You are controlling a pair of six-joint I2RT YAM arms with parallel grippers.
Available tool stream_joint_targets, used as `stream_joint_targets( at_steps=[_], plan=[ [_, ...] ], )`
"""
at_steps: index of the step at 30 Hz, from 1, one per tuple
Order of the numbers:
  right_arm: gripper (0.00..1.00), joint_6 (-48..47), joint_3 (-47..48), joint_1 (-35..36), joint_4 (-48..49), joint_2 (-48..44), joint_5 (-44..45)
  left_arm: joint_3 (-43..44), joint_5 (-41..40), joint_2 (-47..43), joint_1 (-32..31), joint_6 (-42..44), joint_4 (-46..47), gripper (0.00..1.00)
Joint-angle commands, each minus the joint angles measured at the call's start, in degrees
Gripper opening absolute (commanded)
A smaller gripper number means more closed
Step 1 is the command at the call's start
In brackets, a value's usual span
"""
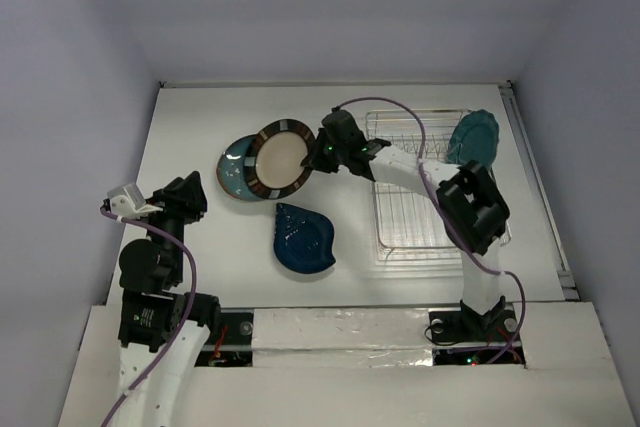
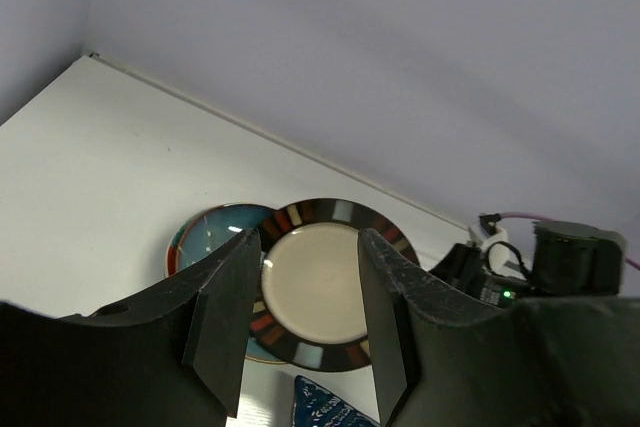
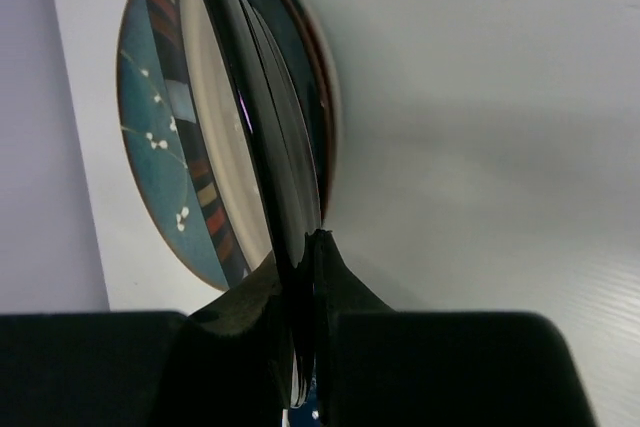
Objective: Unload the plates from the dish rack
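left gripper (image 1: 188, 195): jaws wide, empty, near left edge. dark-rimmed plate (image 1: 283, 157), mid-table, overlaps speckled teal plate (image 1: 230, 169); right gripper (image 1: 322, 154) clamps its rim. blue leaf plate (image 1: 303, 239) lies toward near edge. dish rack (image 1: 420, 217), right edge, holds one teal plate (image 1: 473, 137).

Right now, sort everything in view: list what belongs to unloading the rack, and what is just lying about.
Of the job: dish rack; teal plate at its far right corner; dark-rimmed plate, gripped by the right claw, over the speckled plate; blue leaf-shaped plate.
Just there: purple cables on the arms; silver tape at the near edge; left claw, open and holding nothing.
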Motion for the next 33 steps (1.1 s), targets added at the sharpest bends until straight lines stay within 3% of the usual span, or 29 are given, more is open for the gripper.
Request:
stream_joint_targets(
  at_steps=[1,4,6,8,13,14,19,24,28,30,31,32,33],
  plan=[
    [0.04,7.34,7.99,2.20,16.11,0.29,-2.86,-0.86,0.21,0.47,0.14,-0.25,2.68,0.41],
    [0.06,9.36,9.49,3.42,15.50,4.16,-3.21,-0.78,0.21,0.56,0.14,-0.25,2.68,0.41],
    [0.12,10.07,10.37,4.13,14.89,6.44,-3.56,-0.78,0.21,0.38,0.14,-0.16,2.68,0.41],
    [0.26,10.34,10.81,4.66,14.18,7.50,-3.91,-0.86,0.21,0.21,0.14,-0.25,2.68,0.41],
    [0.48,7.63,9.75,5.19,10.76,8.39,-4.53,-0.86,0.21,0.38,0.14,-0.16,2.68,0.41],
    [0.59,6.05,9.84,5.71,9.71,8.38,-4.53,-0.78,0.21,0.30,0.14,-0.16,2.68,0.41],
    [0.86,-6.34,13.80,7.65,-8.21,7.25,2.84,-0.86,0.21,0.12,0.14,-0.25,2.68,0.41],
    [1.00,-12.07,10.90,7.65,-15.77,2.15,12.85,-0.86,0.21,0.03,0.14,-0.25,2.60,0.41],
    [0.99,-15.67,7.92,7.65,-19.13,-3.64,20.49,-0.86,0.21,0.21,0.14,-0.34,2.68,0.41],
    [0.85,-16.03,4.16,7.13,-19.13,-10.03,26.72,-0.86,0.21,0.38,0.14,-0.25,2.68,0.41],
    [0.77,-16.03,2.74,6.60,-18.96,-12.60,28.32,-0.86,0.21,0.38,0.14,-0.25,2.68,0.41],
    [0.46,-16.20,1.24,5.81,-18.87,-15.32,29.64,-0.78,0.21,0.30,0.14,-0.25,2.68,0.41],
    [0.27,-16.55,-1.73,3.80,-19.39,-18.22,30.88,-0.86,0.21,0.29,0.14,-0.25,2.68,0.41]
  ],
)
